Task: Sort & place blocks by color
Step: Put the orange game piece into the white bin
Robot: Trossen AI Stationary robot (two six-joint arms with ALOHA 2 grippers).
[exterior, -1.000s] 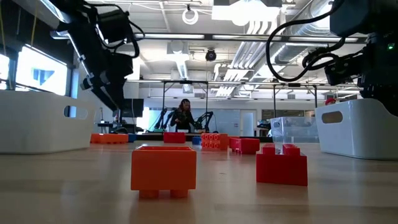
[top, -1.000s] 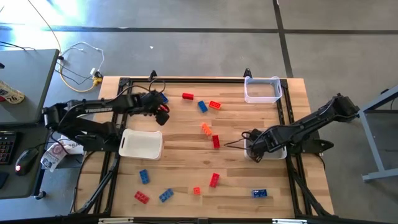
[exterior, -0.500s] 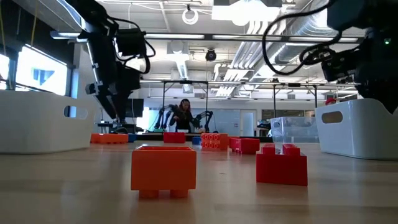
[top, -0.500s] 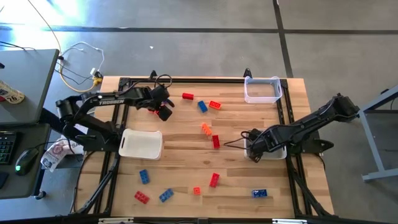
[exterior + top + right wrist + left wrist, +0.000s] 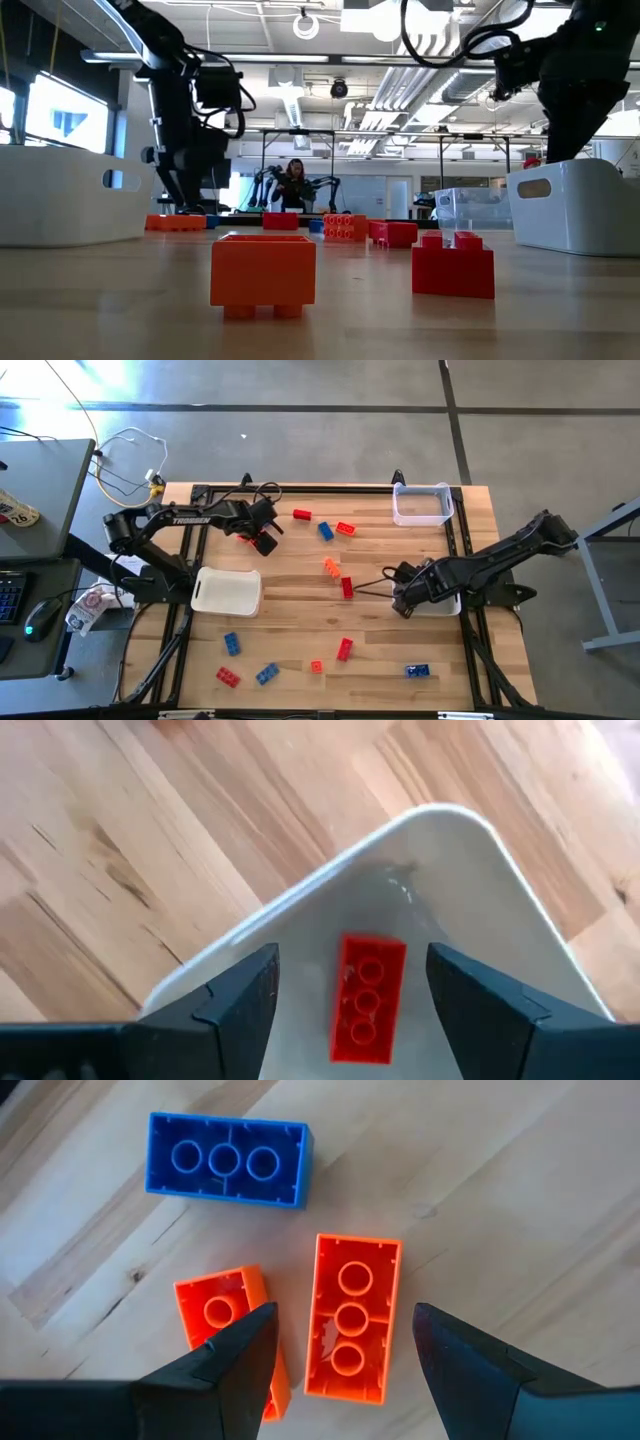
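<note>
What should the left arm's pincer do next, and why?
Probably drop straight down and close. The open left pincer hovers with its fingers either side of an upside-down orange brick, lined up along it. A smaller orange brick lies close beside one finger, so it should go down carefully.

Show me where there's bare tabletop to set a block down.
Widest bare patch: between the clear tray at the back and the red block mid-table. Another lies between the left white tray and orange block. The front edge is crowded with blocks.

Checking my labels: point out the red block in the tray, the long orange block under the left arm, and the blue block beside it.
red block (image 5: 367,998): right wrist view, hollow underside.
long orange block (image 5: 350,1318): left wrist view, middle socket.
blue block (image 5: 226,1161): left wrist view, middle socket.
</note>
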